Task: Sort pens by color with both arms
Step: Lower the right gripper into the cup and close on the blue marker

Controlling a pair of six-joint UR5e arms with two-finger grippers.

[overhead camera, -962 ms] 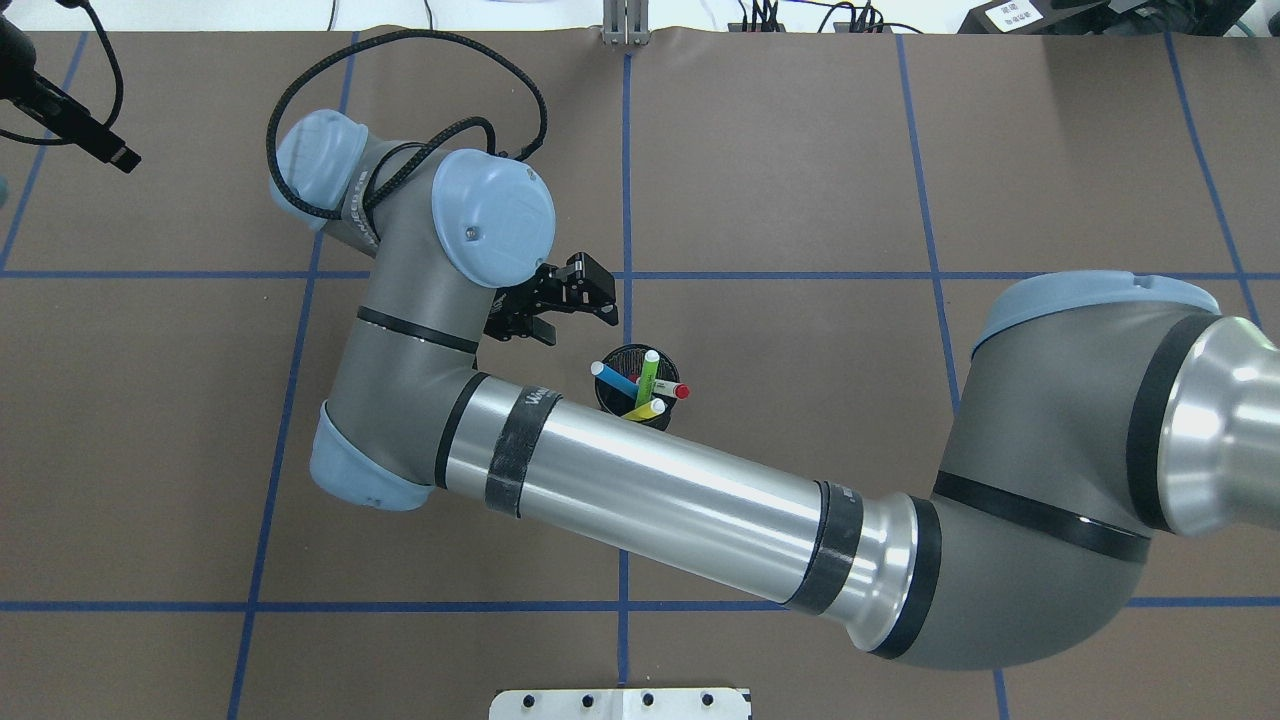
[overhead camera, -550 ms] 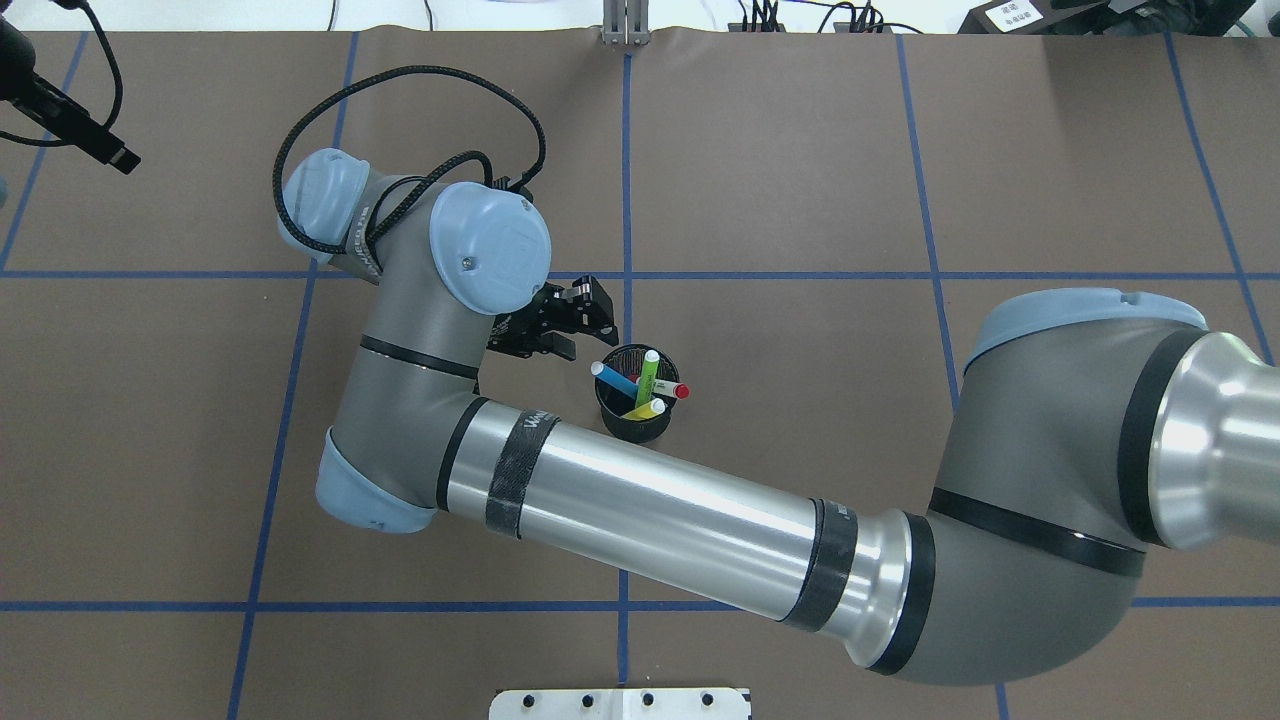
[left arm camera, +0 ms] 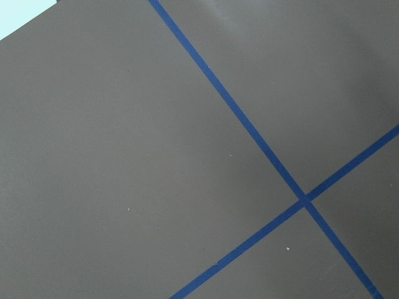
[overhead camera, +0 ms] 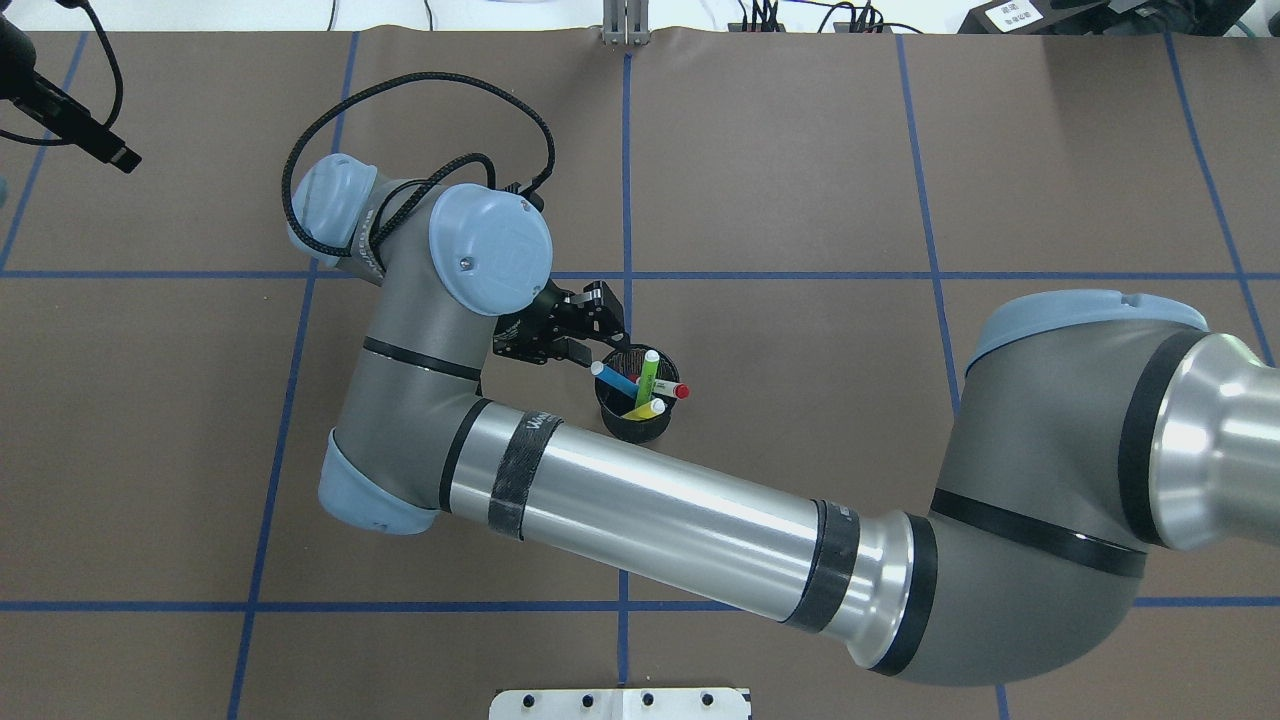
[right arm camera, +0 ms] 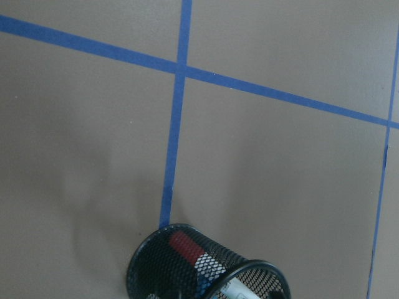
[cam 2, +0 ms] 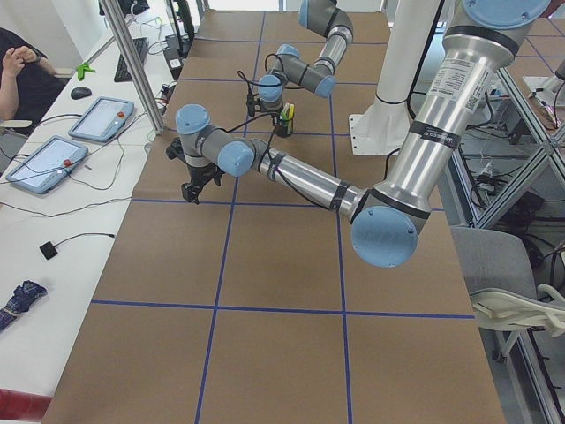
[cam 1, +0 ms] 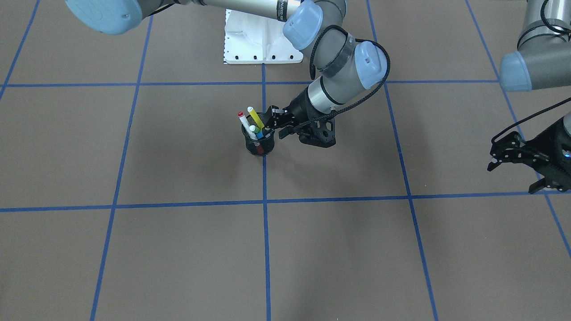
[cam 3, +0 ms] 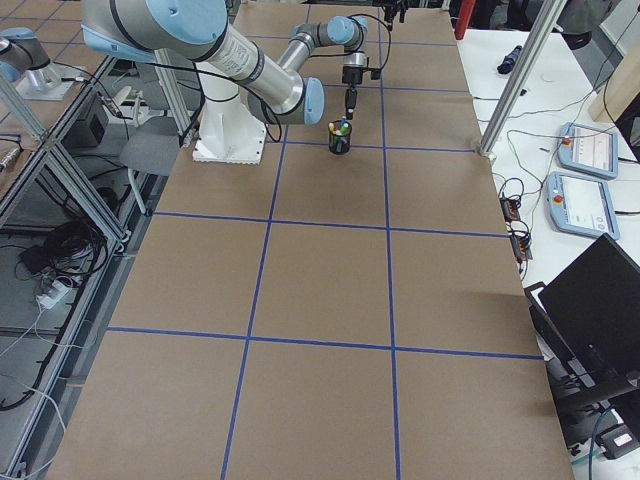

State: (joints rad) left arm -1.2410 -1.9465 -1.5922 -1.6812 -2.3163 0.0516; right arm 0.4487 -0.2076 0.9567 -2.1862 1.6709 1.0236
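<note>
Four pens stand in a black wire-mesh cup (overhead camera: 630,426) near the table's middle: blue (overhead camera: 612,378), light green (overhead camera: 647,372), yellow (overhead camera: 645,409), and white with red ends (overhead camera: 672,389). My right arm reaches across from the right. Its gripper (overhead camera: 596,338) is open just beside the cup's rim, close to the blue pen's cap, with nothing between its fingers. From the front, the right gripper (cam 1: 271,121) sits level with the pen tops next to the cup (cam 1: 259,146). My left gripper (cam 1: 493,160) hangs open and empty, far off to the side.
Blue tape lines (overhead camera: 627,200) divide the brown table into squares. The white pedestal base (overhead camera: 620,703) sits at the robot's edge. My right forearm (overhead camera: 660,510) spans the space just in front of the cup. A side desk with tablets (cam 2: 97,119) and a person's arm (cam 2: 18,66) lie beyond the table.
My right gripper has dropped and shifted toward the cup, ending right beside its rim near the blue pen. The pens and the cup have not moved.
</note>
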